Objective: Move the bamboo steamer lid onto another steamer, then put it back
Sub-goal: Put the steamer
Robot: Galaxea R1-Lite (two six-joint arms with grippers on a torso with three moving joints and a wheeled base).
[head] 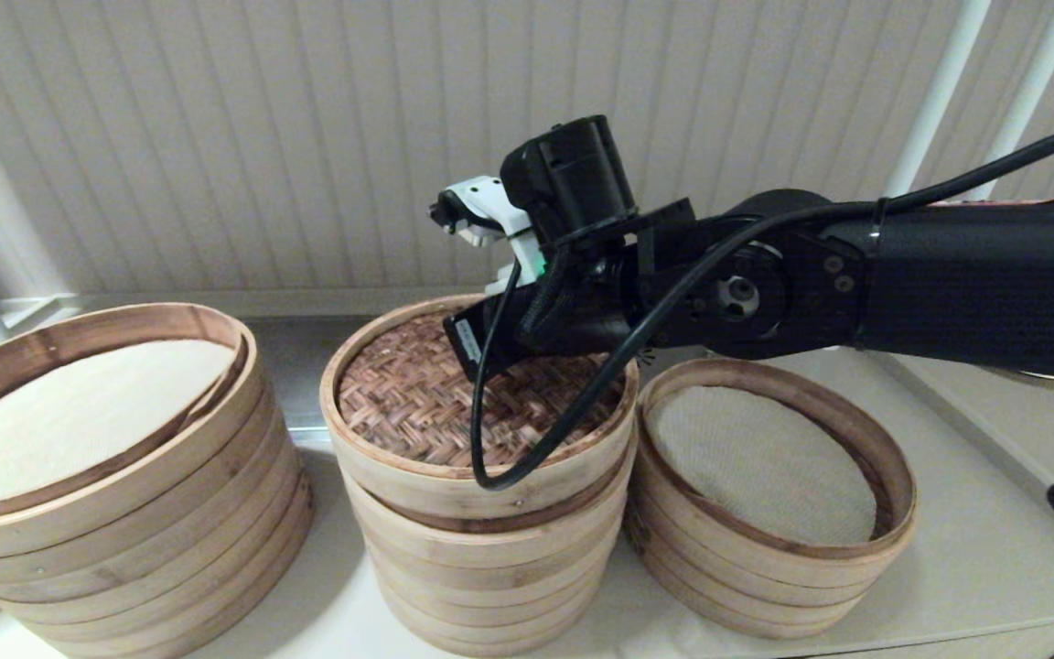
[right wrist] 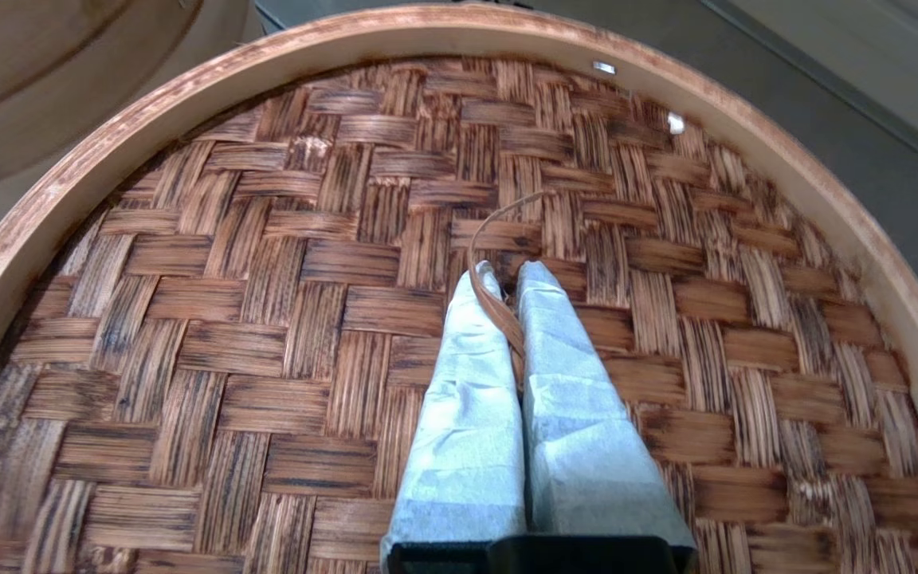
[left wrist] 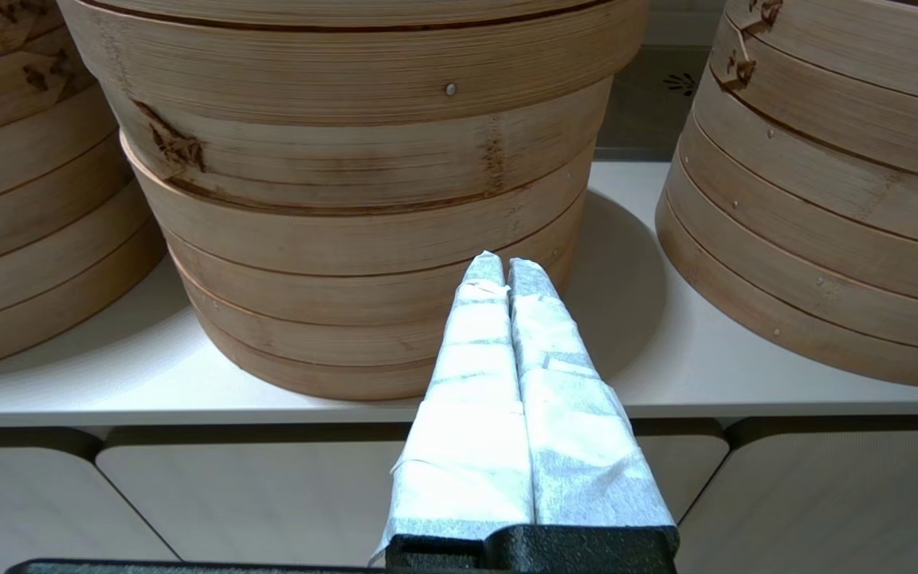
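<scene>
The bamboo steamer lid (head: 417, 403), dark woven top in a pale hoop, is held just over the taller middle stack (head: 481, 558). My right arm reaches in from the right over it. In the right wrist view the right gripper (right wrist: 507, 275) is shut on the thin bamboo loop handle (right wrist: 484, 299) at the centre of the lid (right wrist: 268, 319). The other steamer (head: 765, 467), a low stack with an off-white mesh liner, stands uncovered just right of the middle stack. My left gripper (left wrist: 505, 267) is shut on nothing, low in front of the shelf edge, facing the middle stack (left wrist: 347, 239).
A much wider stack (head: 79, 458) with a cream liner stands at the left. All stacks rest on a pale shelf (head: 975, 549) against a ribbed wall. A black cable (head: 490, 458) hangs from the right wrist over the lid's near rim.
</scene>
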